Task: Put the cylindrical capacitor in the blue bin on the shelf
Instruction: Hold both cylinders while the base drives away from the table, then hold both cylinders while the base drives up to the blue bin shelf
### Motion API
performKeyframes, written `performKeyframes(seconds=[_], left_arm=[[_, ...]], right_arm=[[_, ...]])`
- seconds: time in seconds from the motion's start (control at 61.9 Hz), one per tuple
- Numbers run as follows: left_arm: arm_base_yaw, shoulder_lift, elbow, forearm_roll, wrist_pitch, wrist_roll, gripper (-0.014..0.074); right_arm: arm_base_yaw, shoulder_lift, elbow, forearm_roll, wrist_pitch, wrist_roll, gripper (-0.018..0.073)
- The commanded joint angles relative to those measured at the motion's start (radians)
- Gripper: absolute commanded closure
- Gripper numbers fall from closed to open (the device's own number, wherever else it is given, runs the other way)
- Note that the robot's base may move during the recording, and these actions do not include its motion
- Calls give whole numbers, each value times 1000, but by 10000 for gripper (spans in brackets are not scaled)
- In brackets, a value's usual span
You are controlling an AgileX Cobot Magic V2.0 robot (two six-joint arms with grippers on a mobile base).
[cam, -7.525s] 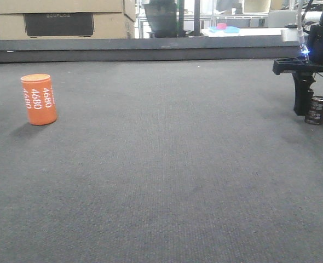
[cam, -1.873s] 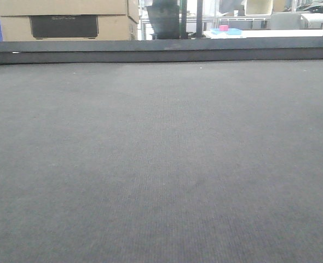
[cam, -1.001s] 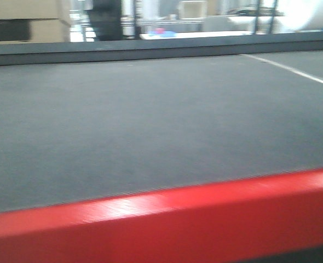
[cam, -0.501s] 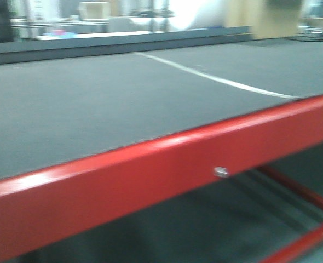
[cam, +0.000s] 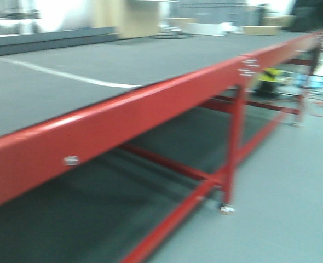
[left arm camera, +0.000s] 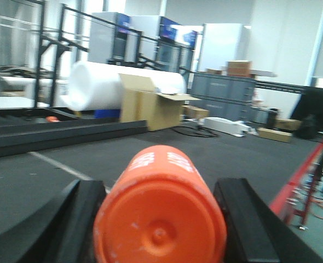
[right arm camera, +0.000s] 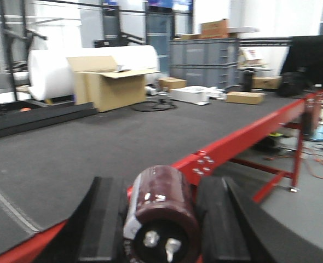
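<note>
My right gripper (right arm camera: 162, 222) is shut on the cylindrical capacitor (right arm camera: 164, 205), a small dark cylinder with pale print and two silvery terminals facing the camera. It is held in the air above the table's red edge. My left gripper (left arm camera: 160, 224) is shut on the larger orange cylinder (left arm camera: 160, 197) with white print, held above the grey table top. The black fingers (left arm camera: 76, 219) press on both its sides. The shelf and the blue bin are out of view. Neither gripper shows in the front view.
The front view is blurred and shows the red frame of the grey table (cam: 150, 104), its red legs (cam: 235, 142) and grey floor (cam: 293, 208) to the right. A cardboard box (left arm camera: 150, 107), a white roll (left arm camera: 96, 85) and grey crates (right arm camera: 205, 55) stand beyond the table.
The front view has swung to the right, from the grey table top to the table's red edge, legs and floor. The orange cylinder and capacitor no longer stand on the table.
</note>
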Motion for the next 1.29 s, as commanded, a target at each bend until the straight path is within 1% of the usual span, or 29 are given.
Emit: performKeyframes(seconds=[0.0, 1.276], left_arm=[[3, -5, -1, -4, -28, -6, 708], [3, -5, -1, -4, -28, -6, 708]], right_arm=[[-1, -5, 0, -10, -25, -3, 722], [-1, -5, 0, -10, -25, -3, 722]])
